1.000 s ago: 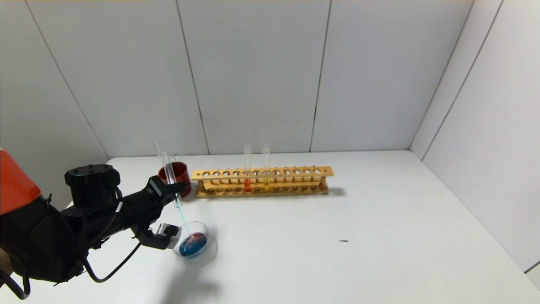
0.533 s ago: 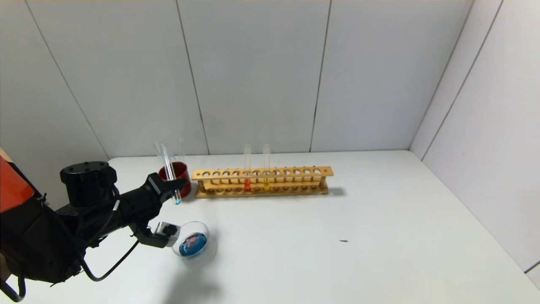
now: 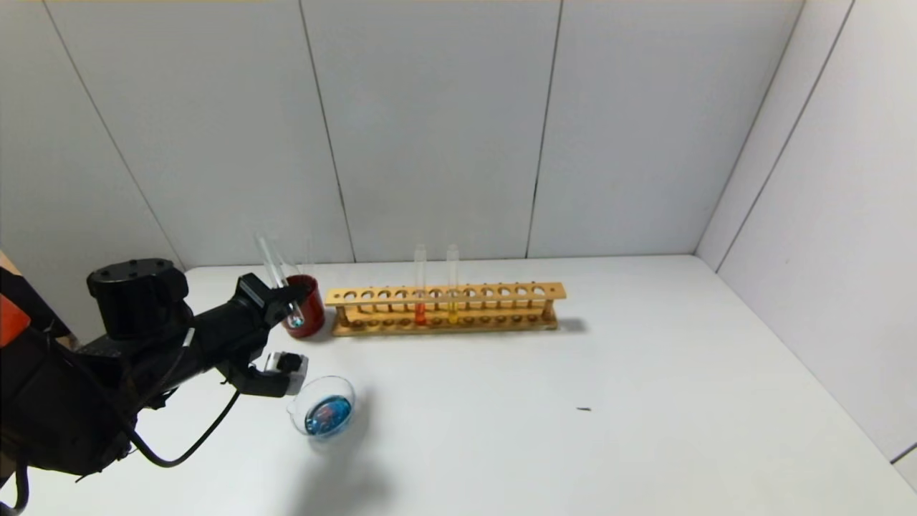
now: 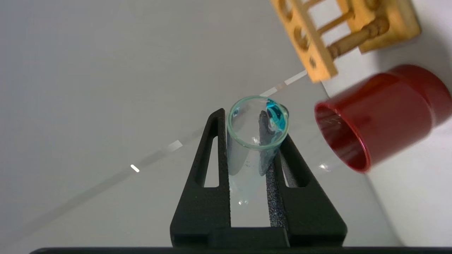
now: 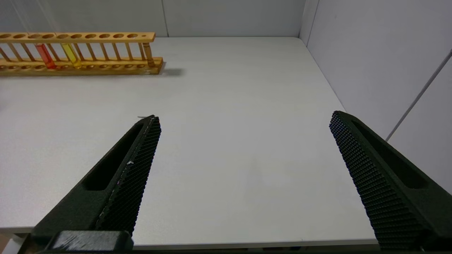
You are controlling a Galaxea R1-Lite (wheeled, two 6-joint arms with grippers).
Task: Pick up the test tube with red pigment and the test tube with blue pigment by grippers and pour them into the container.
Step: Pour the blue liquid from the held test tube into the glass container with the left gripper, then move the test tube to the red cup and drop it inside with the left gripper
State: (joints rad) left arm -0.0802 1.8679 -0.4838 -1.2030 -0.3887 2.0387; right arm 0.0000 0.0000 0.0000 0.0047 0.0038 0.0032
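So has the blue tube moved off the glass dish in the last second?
Yes. The left gripper has lifted the blue tube a little higher from the glass dish, its tip now before the red cup.

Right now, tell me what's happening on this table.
The left gripper is shut on the test tube with blue pigment, holding it by the red cup. The container holds blue liquid with some red. Only a trace of blue is left in the tube. The right gripper hangs open over the table.
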